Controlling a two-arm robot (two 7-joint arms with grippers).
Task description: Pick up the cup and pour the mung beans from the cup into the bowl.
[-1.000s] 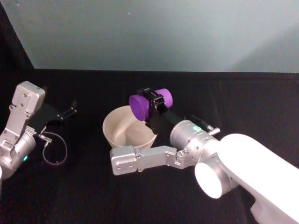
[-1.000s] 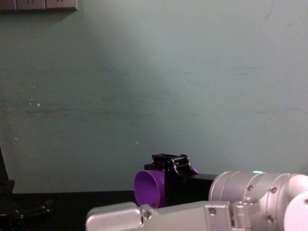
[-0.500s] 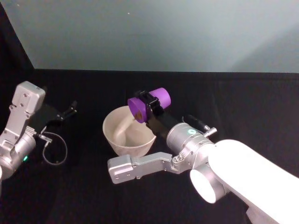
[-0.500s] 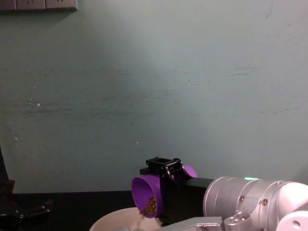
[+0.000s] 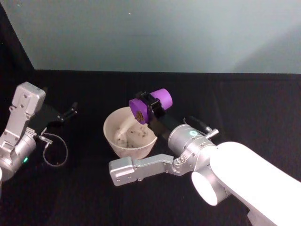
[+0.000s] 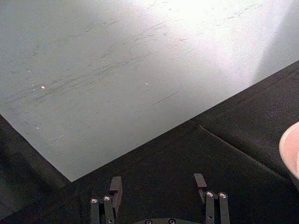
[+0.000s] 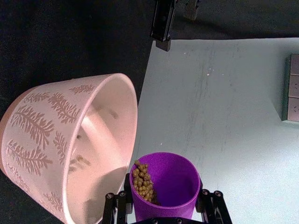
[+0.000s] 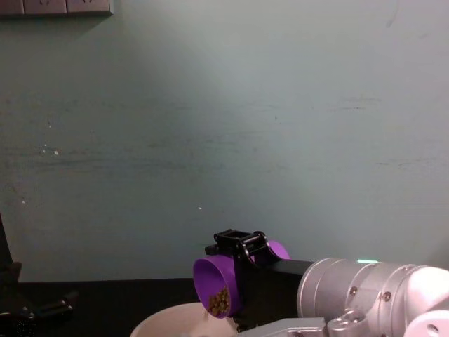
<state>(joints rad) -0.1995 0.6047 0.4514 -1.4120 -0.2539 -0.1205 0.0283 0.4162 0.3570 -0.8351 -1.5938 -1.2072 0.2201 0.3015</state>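
I see the bowl (image 5: 107,126) mid-worktop (image 5: 94,197); my left pincer (image 5: 70,110) is parked at its 9 o'clock, fingers spread; my right pincer (image 5: 151,106) pinches the cup (image 5: 159,99), tipped over the 1 o'clock rim; mung beans (image 5: 139,114) sit at its lip, with some in the bowl.

The table (image 5: 84,188) before me is covered with black cloth. On it stands the bowl (image 5: 111,140), just under my right gripper (image 5: 149,104) and well apart from my left gripper (image 5: 70,110).

The right end effector (image 5: 150,105) holds the cup (image 5: 162,97) tipped over the bowl (image 5: 107,128), mung beans (image 5: 139,114) at its mouth.
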